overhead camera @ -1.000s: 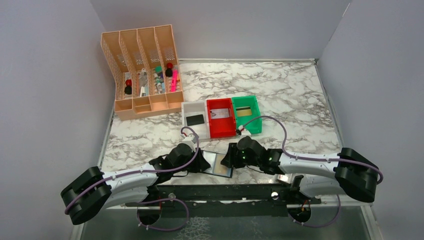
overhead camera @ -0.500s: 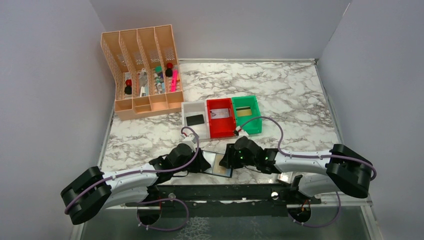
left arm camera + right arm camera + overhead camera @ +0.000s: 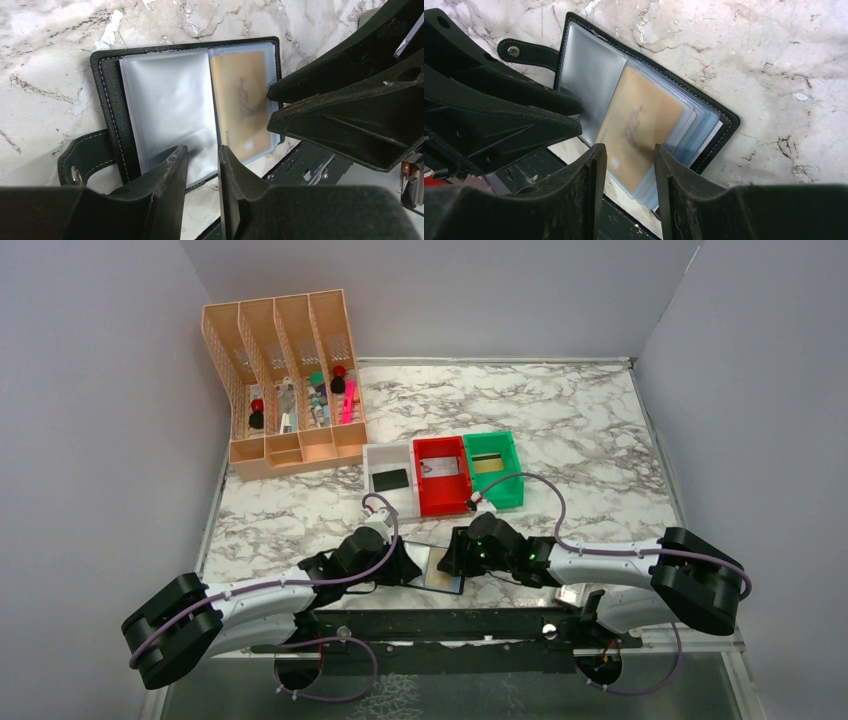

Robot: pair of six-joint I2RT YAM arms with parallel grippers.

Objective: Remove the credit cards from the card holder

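One gold card (image 3: 240,100) in one holder (image 3: 107,95)

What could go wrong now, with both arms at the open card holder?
1. The right jaws straddle the gold card inside its clear pocket; closing could pinch the pocket too, so the card stays in.
2. The card holder lies close to the near edge of the table and the dark rail; a pull might drag it off.
3. The two arms' jaws are very close together and might collide.
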